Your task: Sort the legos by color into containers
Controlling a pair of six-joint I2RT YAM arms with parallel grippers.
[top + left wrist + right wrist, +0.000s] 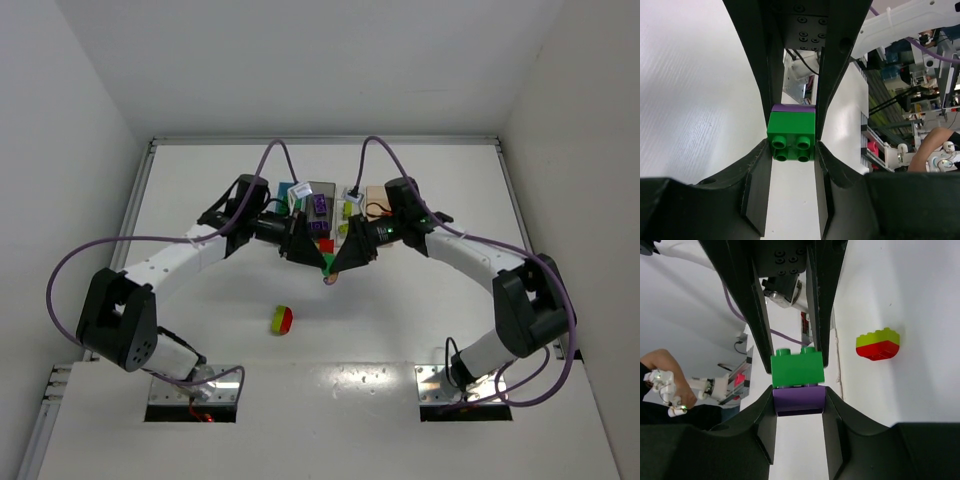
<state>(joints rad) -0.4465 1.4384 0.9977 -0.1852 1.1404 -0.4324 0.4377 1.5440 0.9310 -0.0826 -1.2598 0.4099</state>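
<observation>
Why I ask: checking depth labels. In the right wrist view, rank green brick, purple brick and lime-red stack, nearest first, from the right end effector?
1. purple brick, held in the right end effector.
2. green brick, joined to it, just beyond.
3. lime-red stack, apart on the table.

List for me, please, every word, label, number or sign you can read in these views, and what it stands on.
No text is legible in any view.
The white tags in the top view: too small to read.
The green brick, the purple brick and the yellow-green-and-red brick pair: no print visible.
</observation>
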